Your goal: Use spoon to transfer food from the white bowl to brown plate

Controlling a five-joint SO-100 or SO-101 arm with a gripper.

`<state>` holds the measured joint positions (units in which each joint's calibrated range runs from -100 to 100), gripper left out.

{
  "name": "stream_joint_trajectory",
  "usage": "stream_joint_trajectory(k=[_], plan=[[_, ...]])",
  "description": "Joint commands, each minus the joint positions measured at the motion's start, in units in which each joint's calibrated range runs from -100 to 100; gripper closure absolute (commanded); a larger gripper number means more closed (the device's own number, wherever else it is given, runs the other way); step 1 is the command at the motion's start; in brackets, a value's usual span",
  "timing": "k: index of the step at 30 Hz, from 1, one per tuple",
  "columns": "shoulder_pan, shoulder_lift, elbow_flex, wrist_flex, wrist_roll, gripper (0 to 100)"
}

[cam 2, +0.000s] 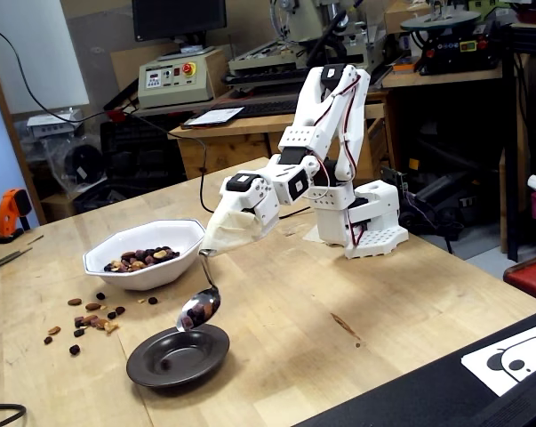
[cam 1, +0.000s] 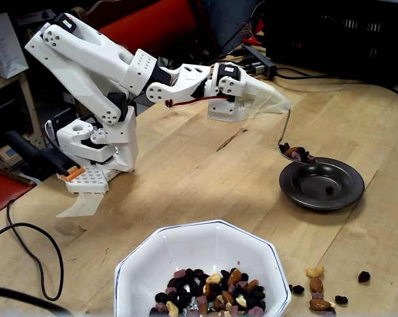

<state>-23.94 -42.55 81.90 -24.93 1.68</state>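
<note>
- Nearest the camera in a fixed view sits the white bowl (cam 1: 202, 264), well apart from your gripper (cam 1: 278, 104) and on the near side of it; it holds the remaining food (cam 1: 208, 296). You are done there for this scoop.
- Your gripper's tips are wrapped in pale cloth, so you cannot see the jaws themselves, but they are clearly clenched on the handle of the spoon (cam 1: 292, 150), which hangs down from them.
- Below the gripper and slightly beyond it lies the brown plate (cam 1: 322, 183); one small piece seems to rest in it already.
- The spoon's loaded end sits just over the plate's rim (cam 2: 196, 310), not its middle. Push further in over the centre before you tip.
- Roll the wrist slowly and keep the spoon low, so nuts slide off instead of bouncing out.
- Spilled nuts (cam 1: 316, 296) beside the bowl, far from the gripper, suggest what a hasty move costs.
</note>
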Motion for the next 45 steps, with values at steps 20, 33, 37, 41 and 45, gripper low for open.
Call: stream_joint_trajectory(k=[20,33,37,41,45], plan=[[0.24,-2.25,-0.22,-0.76,8.06,96],[0.24,-2.25,-0.22,-0.29,16.61,96],[0.24,-2.25,-0.22,-0.29,19.34,96],[0.16,-2.25,-0.22,-0.29,21.15,96],[0.16,-2.25,-0.22,-0.29,23.25,96]])
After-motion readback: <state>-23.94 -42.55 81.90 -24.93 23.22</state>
